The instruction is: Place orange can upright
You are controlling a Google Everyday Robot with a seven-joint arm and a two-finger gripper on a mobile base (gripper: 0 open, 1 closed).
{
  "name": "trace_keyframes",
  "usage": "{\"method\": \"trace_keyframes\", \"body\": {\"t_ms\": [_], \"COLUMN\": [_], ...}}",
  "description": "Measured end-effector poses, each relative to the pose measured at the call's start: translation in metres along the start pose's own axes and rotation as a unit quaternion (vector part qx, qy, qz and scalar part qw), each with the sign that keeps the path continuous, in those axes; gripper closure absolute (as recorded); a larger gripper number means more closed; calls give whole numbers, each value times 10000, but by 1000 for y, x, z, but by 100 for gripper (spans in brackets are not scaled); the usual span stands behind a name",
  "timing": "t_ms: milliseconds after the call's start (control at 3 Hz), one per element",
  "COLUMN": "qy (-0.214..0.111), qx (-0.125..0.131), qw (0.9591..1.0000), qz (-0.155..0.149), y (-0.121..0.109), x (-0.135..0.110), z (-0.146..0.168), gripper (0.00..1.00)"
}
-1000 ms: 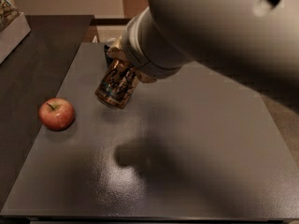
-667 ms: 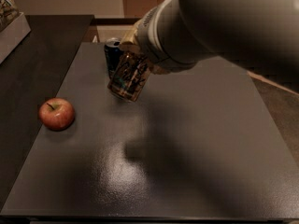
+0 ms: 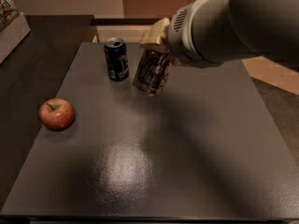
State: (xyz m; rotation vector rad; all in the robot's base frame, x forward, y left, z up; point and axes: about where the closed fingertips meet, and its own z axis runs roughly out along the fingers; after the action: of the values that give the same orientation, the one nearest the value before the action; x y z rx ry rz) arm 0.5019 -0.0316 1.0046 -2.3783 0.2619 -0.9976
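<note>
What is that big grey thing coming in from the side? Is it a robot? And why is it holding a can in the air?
Yes, it is a robot. The fat grey tube is its arm, reaching in from the right. At the tip sits its end effector, a hand with just two fingers that pinch. It is up near the back of the table, and it is pinching the orange can by its top end. The can hangs tilted above the table, not touching it. The robot's job is to stand that can upright, and that is not done yet.

There is only one camera, looking down at the dark table from the front. Where it is fixed, I cannot tell.

Also on the table: a blue can standing upright just left of the orange one, and a red apple near the left edge.
</note>
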Motion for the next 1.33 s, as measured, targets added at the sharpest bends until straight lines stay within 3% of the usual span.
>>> {"method": "trace_keyframes", "body": {"t_ms": [333,667,1333], "qy": [185,442,1255], "qx": [11,-74,-544], "qw": [9978,9929,9743], "qz": [-643,-1106,-1792], "y": [16,30,59], "x": [1,-1,-8], "z": [0,2,-5], "gripper": [100,100,100]}}
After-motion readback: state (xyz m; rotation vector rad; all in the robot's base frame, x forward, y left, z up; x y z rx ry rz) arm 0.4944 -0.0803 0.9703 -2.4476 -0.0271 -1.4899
